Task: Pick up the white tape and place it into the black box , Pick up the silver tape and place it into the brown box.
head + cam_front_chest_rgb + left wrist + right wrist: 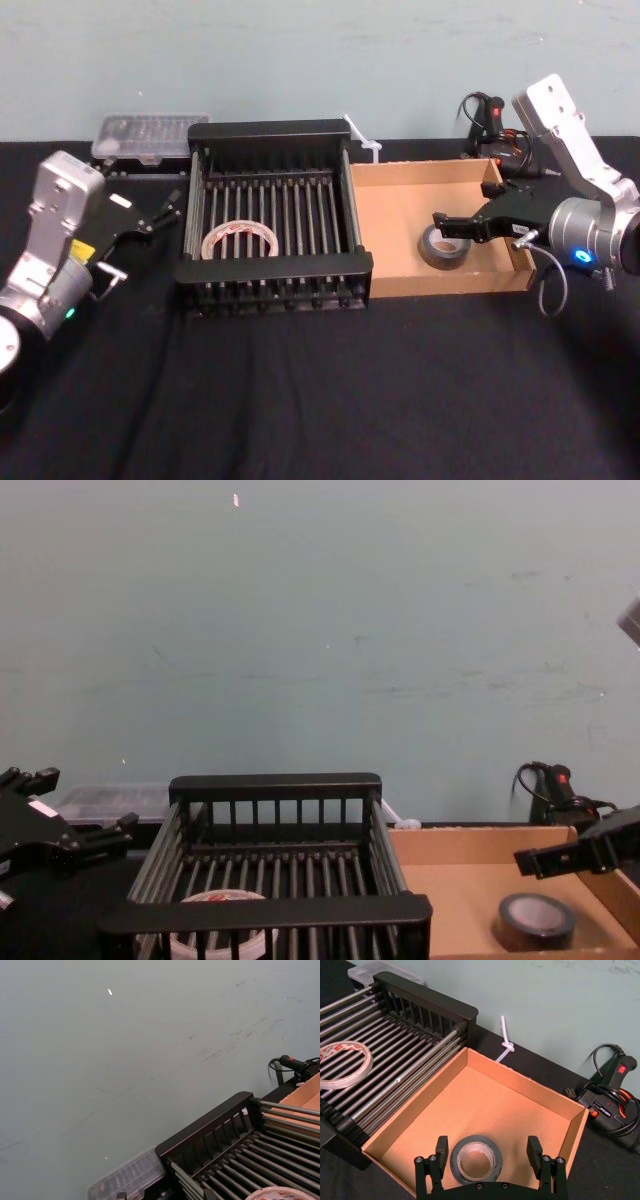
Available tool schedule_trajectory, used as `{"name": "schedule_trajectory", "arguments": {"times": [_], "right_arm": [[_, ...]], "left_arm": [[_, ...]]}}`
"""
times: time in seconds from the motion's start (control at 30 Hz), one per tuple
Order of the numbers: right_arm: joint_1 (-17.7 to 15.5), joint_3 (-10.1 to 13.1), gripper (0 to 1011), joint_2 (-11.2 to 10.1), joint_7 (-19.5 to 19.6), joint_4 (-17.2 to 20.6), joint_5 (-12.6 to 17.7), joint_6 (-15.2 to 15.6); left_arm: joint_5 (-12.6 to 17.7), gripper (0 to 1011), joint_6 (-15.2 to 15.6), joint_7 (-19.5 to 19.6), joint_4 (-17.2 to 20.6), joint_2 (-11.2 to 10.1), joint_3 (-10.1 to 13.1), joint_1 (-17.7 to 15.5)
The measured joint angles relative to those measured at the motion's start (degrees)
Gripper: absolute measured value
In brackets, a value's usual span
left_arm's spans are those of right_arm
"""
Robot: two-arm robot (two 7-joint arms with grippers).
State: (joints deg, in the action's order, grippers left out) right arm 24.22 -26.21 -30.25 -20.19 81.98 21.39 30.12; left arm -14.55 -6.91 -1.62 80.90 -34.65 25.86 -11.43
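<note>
right gripper [488,1142] gapes over silver tape [535,935] in brown box [520,1083]; left gripper [165,210] parked, spread.

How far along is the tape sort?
Done: the white tape lies flat in the black box, and the silver tape lies flat on the floor of the brown box.
In hand: nothing. The right pincer hangs open over the silver tape, not gripping it. The left pincer sits open beside the black box's left side.
Left: apparently only pulling the arms clear.
</note>
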Motion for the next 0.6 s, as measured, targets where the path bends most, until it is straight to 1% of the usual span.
{"name": "schedule_trajectory", "arguments": {"times": [0.17,0.23,0.27,0.3,0.33,0.4,0.43,0.47,0.5,0.57,0.6], "right_arm": [[-0.1,0.07,1000,0.04,0.12,0.05,-0.03,-0.09],[-0.62,0.45,1000,0.2,0.79,0.42,-0.46,-0.69],[-1.36,1.04,1000,0.47,2.02,0.92,-1.06,-1.9],[-1.36,1.04,1000,0.47,2.02,0.92,-1.06,-1.9],[-2.5,1.72,1000,0.79,3.6,1.64,-1.9,-3.83],[-3.67,2.33,1002,1.17,5.23,2.24,-2.65,-5.9],[-4.99,2.95,1000,1.64,6.91,2.77,-3.43,-8.39],[-5.62,3.24,1000,1.89,7.76,2.97,-3.89,-9.71],[-7.1,3.82,1002,2.47,9.48,3.37,-4.79,-12.5],[-8.58,4.22,1002,3.02,11.27,3.57,-5.86,-15.52],[-9.98,4.5,1002,3.56,12.9,3.59,-6.98,-18.35]], "left_arm": [[0.0,1001,0.0,0.0,0.0,0.0,0.0,0.0],[0.0,1001,0.0,0.0,0.0,0.0,0.0,0.0],[0.0,1001,0.0,0.0,0.0,0.0,0.0,0.0],[0.0,1001,0.0,0.0,0.0,0.0,0.0,0.0],[0.0,1001,0.0,0.0,0.0,0.0,0.0,0.0],[0.0,1001,0.0,0.0,0.0,0.0,0.0,0.0],[0.0,1001,0.0,0.0,0.0,0.0,0.0,0.0],[0.0,1002,0.0,0.0,0.0,0.0,0.0,0.0],[0.0,1001,0.0,0.0,0.0,0.0,0.0,0.0],[0.0,1001,0.0,0.0,0.0,0.0,0.0,0.0],[0.0,1002,0.0,0.0,0.0,0.0,0.0,0.0]]}}
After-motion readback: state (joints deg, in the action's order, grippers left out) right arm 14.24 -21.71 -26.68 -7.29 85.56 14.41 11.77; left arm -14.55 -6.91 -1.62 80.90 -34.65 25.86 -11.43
